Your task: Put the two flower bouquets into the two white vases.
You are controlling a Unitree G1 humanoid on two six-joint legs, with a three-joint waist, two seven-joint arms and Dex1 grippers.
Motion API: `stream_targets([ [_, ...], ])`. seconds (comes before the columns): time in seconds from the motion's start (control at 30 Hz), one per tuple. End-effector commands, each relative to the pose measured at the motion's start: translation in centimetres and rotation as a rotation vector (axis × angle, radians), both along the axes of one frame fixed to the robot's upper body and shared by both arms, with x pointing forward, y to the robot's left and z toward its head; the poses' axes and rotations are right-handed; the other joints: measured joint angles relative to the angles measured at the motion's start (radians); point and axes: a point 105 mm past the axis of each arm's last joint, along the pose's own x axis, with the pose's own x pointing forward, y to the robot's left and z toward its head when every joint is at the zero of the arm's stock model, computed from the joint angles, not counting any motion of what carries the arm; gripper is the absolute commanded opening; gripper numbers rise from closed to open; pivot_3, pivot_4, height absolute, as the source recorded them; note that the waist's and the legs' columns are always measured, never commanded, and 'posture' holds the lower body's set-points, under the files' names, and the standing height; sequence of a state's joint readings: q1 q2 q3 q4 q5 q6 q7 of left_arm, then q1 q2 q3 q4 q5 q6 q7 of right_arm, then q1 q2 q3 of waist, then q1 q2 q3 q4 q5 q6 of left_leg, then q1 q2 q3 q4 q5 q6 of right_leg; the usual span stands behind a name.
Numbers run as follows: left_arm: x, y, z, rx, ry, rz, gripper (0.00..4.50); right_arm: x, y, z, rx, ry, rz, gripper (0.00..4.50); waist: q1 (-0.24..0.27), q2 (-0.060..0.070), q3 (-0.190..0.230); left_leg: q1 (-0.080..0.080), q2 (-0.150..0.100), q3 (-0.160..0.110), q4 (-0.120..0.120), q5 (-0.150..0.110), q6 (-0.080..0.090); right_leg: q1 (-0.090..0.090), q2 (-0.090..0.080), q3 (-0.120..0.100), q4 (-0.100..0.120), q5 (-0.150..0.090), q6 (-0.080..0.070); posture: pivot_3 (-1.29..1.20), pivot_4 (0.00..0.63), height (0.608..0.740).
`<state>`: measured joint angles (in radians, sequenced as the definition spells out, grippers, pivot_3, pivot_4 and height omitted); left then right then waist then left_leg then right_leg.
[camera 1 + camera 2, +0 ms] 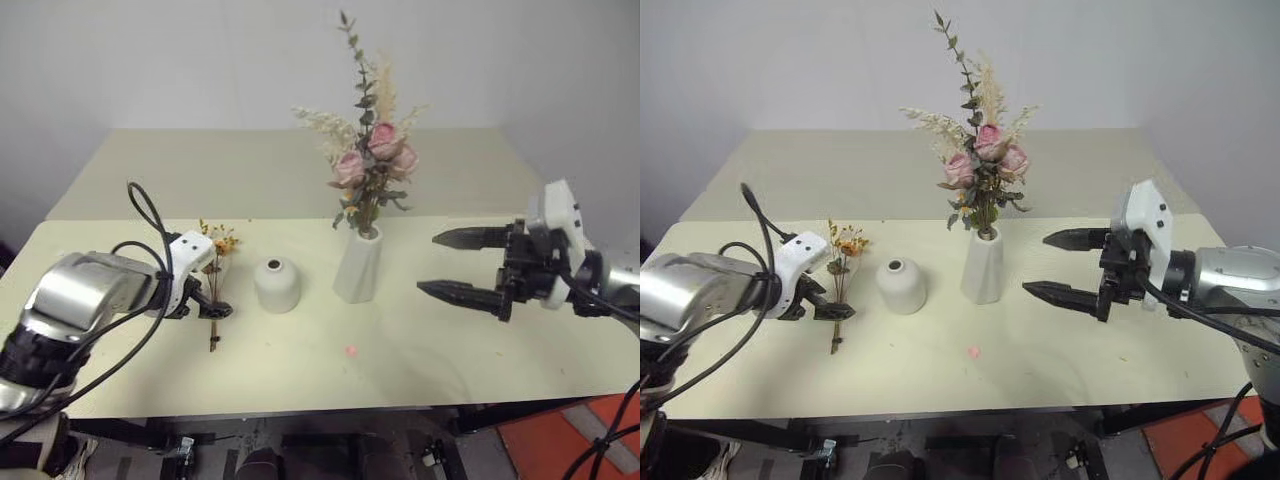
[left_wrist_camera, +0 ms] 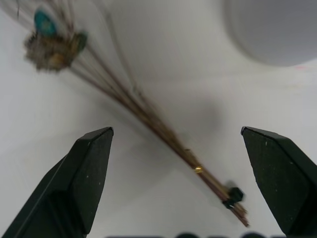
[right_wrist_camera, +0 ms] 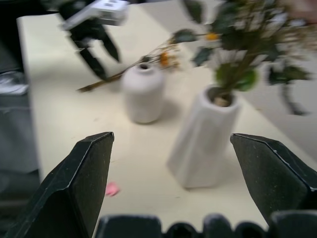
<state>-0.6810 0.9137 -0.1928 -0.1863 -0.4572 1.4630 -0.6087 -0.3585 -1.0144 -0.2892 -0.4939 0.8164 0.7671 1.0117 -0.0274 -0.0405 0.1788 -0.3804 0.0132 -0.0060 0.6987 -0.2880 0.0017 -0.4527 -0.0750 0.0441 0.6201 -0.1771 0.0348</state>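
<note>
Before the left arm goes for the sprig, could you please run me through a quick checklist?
1. Rose bunch in tall vase: ok.
2. Sprig lies flat on the table, beside the short vase: ok.
3. Left pincer open, fingers on either side of the stems: ok.
4. Short vase upright, hole empty: ok.
5. Right pincer open, empty, apart from the tall vase: ok.
6. Sprig stems fit the hole: cannot tell.
</note>
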Motion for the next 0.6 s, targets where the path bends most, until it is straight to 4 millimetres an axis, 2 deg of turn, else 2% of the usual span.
stream_targets([
  [0.03, 0.9, 0.3, -0.2, 0.077, -0.009, 0.05, 4.5, -1.0, -0.1, 1.1, -0.016, -0.043, 0.054, 4.47, 0.007, 0.0, 0.0, 0.0, 0.0, 0.0, 0.0, 0.0, 0.0, 0.0, 0.0, 0.0, 0.0, 0.0, 0.0, 0.0, 0.15, 0.74],
  [0.13, 1.6, -0.2, -1.2, 0.088, 0.006, 0.05, 4.5, -1.1, -0.2, 0.9, -0.035, -0.039, 0.064, 4.47, 0.012, 0.0, 0.0, 0.0, 0.0, 0.0, 0.0, 0.0, 0.0, 0.0, 0.0, 0.0, -0.001, 0.0, 0.0, 0.0, 0.15, 0.74],
  [0.23, 2.8, -0.7, -1.8, 0.098, 0.0, 0.064, 3.91, -1.2, -0.4, 0.5, -0.062, -0.019, 0.083, 4.5, 0.017, 0.0, -0.001, 0.003, 0.0, 0.0, 0.0, 0.0, 0.0, 0.004, -0.001, 0.0, 0.0, 0.0, 0.0, 0.0, 0.15, 0.74],
  [0.33, 3.9, -0.7, -1.5, 0.107, -0.021, 0.078, 2.99, -1.3, -0.8, 0.7, -0.06, -0.011, 0.078, 4.5, 0.021, 0.001, -0.001, 0.016, 0.0, -0.001, -0.001, 0.0, 0.0, 0.019, 0.0, -0.002, -0.006, -0.003, 0.003, 0.0, 0.15, 0.74],
  [0.5, 4.1, -0.2, -1.2, 0.116, -0.033, 0.073, 1.33, -1.4, -1.1, 0.7, -0.05, -0.002, 0.066, 4.5, 0.011, 0.0, -0.001, 0.022, 0.001, 0.0, -0.003, 0.0, 0.0, 0.026, 0.0, -0.001, -0.009, -0.004, 0.006, 0.0, 0.15, 0.74],
  [0.6, 3.7, 0.2, -0.9, 0.125, -0.059, 0.056, 0.35, -1.4, -1.5, 1.7, 0.016, 0.008, 0.053, 4.5, 0.006, 0.0, -0.001, 0.023, 0.001, 0.0, -0.004, 0.0, 0.0, 0.026, 0.0, -0.001, -0.008, -0.004, 0.005, 0.0, 0.15, 0.74],
])
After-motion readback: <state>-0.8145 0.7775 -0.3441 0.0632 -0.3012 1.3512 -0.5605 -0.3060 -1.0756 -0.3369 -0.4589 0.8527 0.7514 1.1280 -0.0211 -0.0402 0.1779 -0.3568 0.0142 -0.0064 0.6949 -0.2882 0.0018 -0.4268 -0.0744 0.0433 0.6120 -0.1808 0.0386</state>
